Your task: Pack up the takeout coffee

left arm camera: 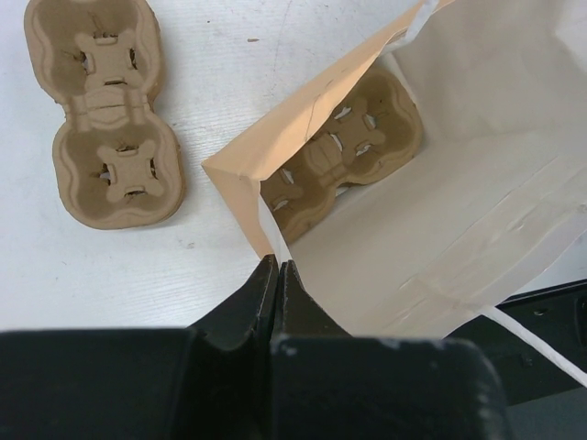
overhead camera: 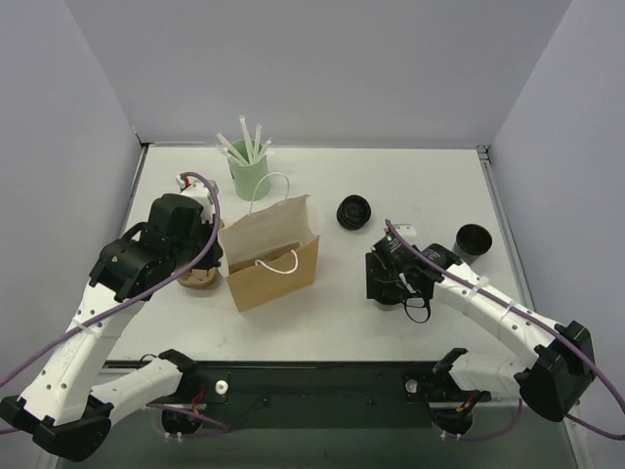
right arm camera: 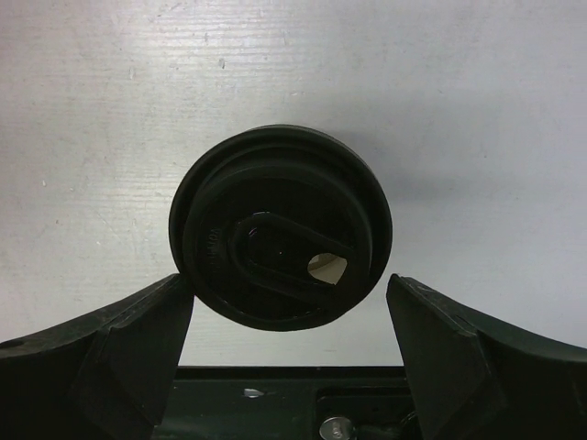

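the small black cup with its round black lid [right arm camera: 282, 234] stands on the white desk [right arm camera: 459, 92], right of the middle and a bit toward the near edge. only the right wrist view shows it well: we look down on the lid and its little drinking hole. the right claw [right arm camera: 289, 286] is wide, with one finger on each side of the cup. the left finger is just beside the lid and the right finger has a gap. in the top view the claw covers the cup.

the left claw [left arm camera: 277, 275] is pinched tight on the top edge of the brown paper bag [overhead camera: 269, 256], which stands open left of the middle of the desk. the left wrist view looks down into the bag and shows a brown pulp cup carrier [left arm camera: 341, 151] lying at the bottom. a second pulp carrier [left arm camera: 105, 110] lies on the desk beside the bag, toward the left edge. the top view hides most of it under the arm.

only the top view shows the mint-green cup of white straws [overhead camera: 248, 174] near the far edge, a pile of black lids [overhead camera: 355, 211], and an open black cup [overhead camera: 474, 240] near the right edge.
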